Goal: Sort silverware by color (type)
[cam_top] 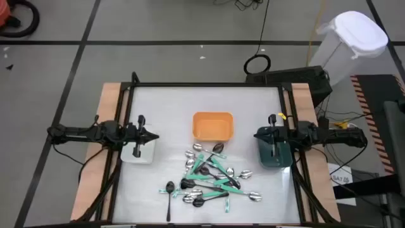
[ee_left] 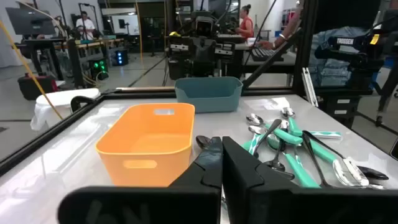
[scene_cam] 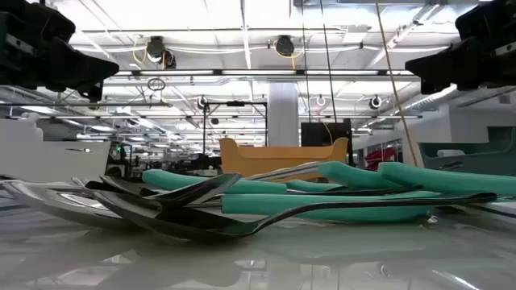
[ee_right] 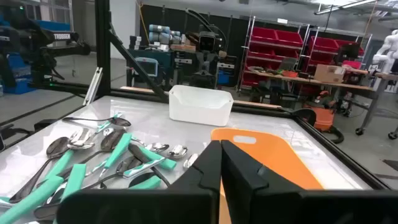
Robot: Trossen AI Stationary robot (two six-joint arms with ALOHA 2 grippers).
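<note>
- Lying in a loose heap on the tabletop [cam_top: 164, 101], the silverware [cam_top: 212, 176] sits just in front of the orange bin [cam_top: 212, 125], on the side nearer the table's front edge.
- Most pieces in the heap have teal-green handles and shiny silver heads; several dark or all-black pieces are mixed in, and they cross and overlap one another.
- One black spoon [cam_top: 169, 196] lies a little apart from the heap, farther from the orange bin and toward the left arm's side.
- The orange bin stands near the middle of the tabletop, with nothing seen inside it in the left wrist view.
- The white bin [cam_top: 138, 151] sits to the left of the orange bin, well apart from it, and the left tool [cam_top: 147, 135] hangs over it with its fingers pressed together, holding nothing.
- The dark teal bin [cam_top: 273, 149] sits to the right of the orange bin, well apart from it, and the right tool [cam_top: 258, 134] hangs over it, fingers likewise closed and empty.
- Neither tool touches the silverware; both are about level with the orange bin, one on each side.
- Beyond the tabletop, people [ee_left: 84, 25] show in the room behind.
</note>
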